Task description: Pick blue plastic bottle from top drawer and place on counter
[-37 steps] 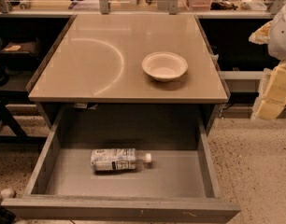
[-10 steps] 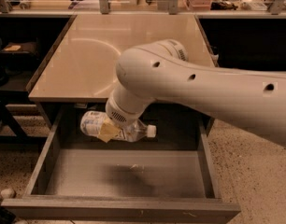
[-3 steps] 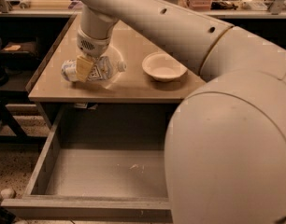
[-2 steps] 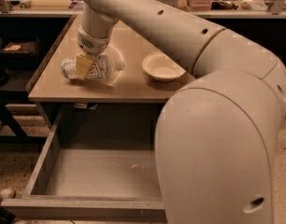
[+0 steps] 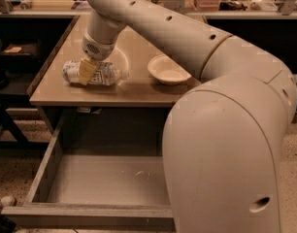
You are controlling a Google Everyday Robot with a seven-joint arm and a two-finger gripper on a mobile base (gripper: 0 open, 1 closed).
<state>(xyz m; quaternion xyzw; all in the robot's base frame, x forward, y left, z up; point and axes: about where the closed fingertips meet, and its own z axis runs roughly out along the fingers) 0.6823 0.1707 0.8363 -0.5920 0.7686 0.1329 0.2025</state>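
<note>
Nearest the viewer, 1 top drawer stands pulled out from under the desk, showing its grey front wall, low sides and flat grey bottom. To the right, 1 thick cream-coloured robot arm fills the foreground and covers the drawer's right half. It rises, bends at an elbow and reaches back to the left over the desk. A speckled floor shows at the right edge.

Above the drawer is 1 desk with a glossy beige top and a grey rim. Near its front-left corner lies 1 blue plastic bottle on its side, roughly parallel to the front edge, with the white cap pointing right and the base pointing left. 1 claw comes down on it from above at the end of the arm. The claw is closed around the middle of the bottle, and 1 tan finger pad crosses the label. The bottle ends stick out on both sides of the claw. The bottle sits low at the surface, and it touches the desk.

To the right, well apart from the bottle, 1 white bowl sits upright on the desk.

Beyond the desk, a lit far shelf holds small clutter too indistinct to name.
</note>
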